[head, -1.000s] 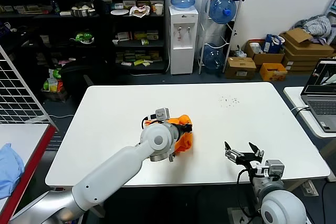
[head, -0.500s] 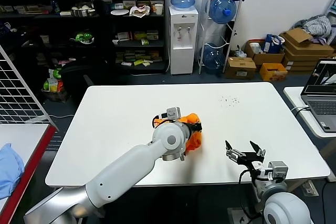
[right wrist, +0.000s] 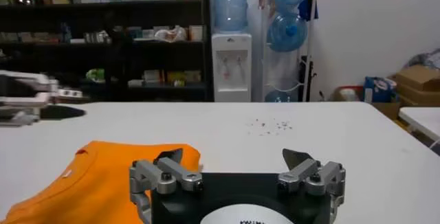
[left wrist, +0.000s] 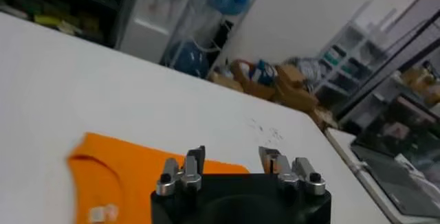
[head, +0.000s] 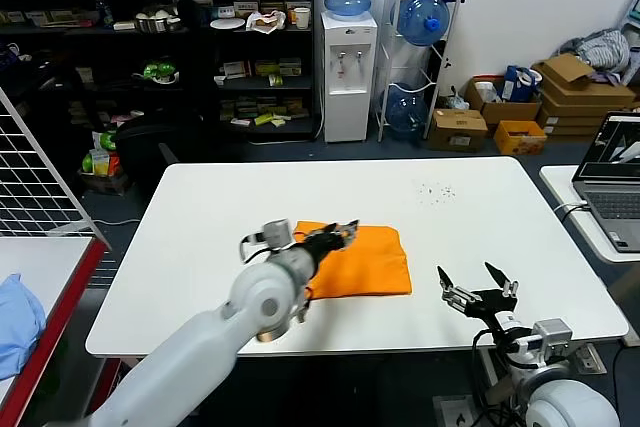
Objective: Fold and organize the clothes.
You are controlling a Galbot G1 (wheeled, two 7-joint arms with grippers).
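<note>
Hovering over the white table [head: 200, 247], my left gripper [head: 335, 235] sits at the 12 o'clock edge of the orange T-shirt [head: 365, 262], its fingers parted with nothing between them. From my left wrist I see both fingertips [left wrist: 194, 158] clear of the fabric, the fabric's edge and bare table showing between them, and the T-shirt [left wrist: 117, 181] spread below with its small neck label facing up.

That T-shirt lies folded into a flat rectangle near the middle of the table, slightly toward 6 o'clock, its long side running from 9 to 3 o'clock. No lettering shows on the upper face.

My right gripper [head: 478, 290] hangs at about 4 o'clock from the shirt, close to the table's near edge and apart from the fabric. Its jaws stand wide and hold nothing. Through my right wrist camera the two fingers [right wrist: 168, 160] frame open tabletop, with the T-shirt [right wrist: 103, 177] lying beyond one of them and my left gripper [right wrist: 41, 112] farther off above the table.

A scatter of small dark specks [head: 435, 190] marks the table toward 1 o'clock, well apart from the shirt.
</note>
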